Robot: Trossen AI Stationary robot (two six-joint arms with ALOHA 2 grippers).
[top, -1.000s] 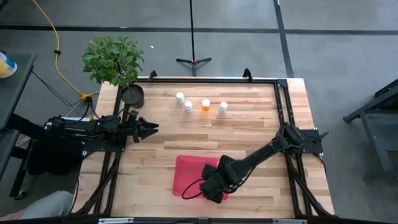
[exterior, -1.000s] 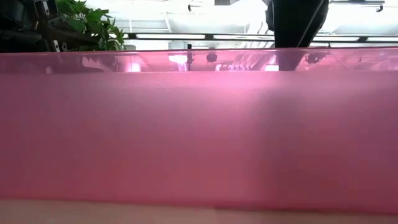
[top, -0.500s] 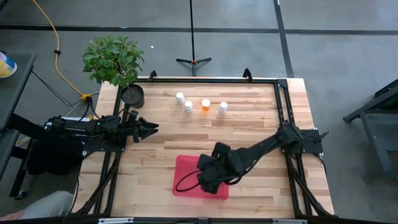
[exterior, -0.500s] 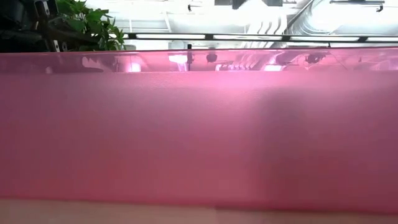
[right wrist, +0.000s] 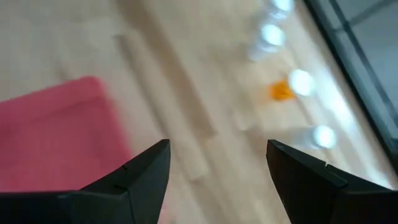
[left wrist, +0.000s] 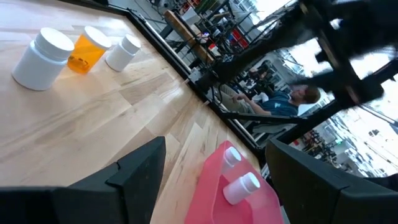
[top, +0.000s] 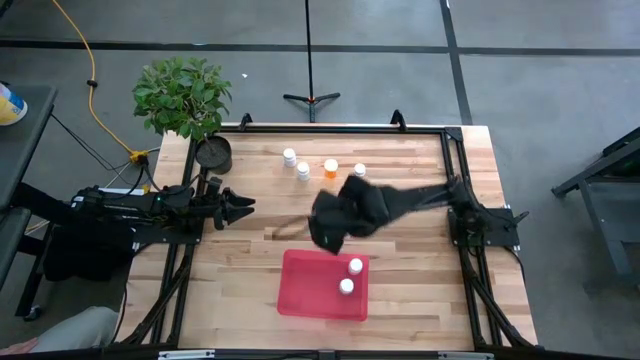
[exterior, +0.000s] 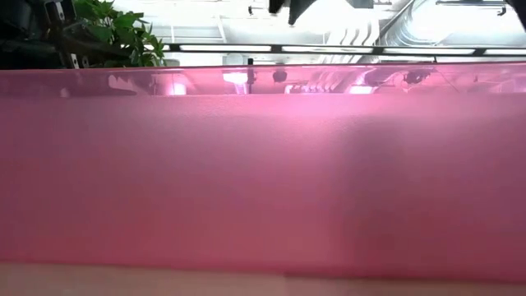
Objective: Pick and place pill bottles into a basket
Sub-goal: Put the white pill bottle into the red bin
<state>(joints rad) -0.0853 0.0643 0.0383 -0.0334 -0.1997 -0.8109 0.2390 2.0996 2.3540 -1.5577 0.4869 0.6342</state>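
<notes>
Your right gripper point(top: 322, 236), fingers apart and empty, hangs between four white-capped pill bottles point(top: 331, 168), one orange, and the red-pink basket point(top: 305, 290) holding two.

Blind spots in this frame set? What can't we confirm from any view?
- Low view: the basket wall fills the picture, hiding the table and all the pill bottles.
- High view: the right gripper is motion-blurred; its fingers cannot be made out there.
- Right wrist view: the row of bottles is smeared.
- Left wrist view: only three of the row show; the picture's edge cuts off the rest.
</notes>
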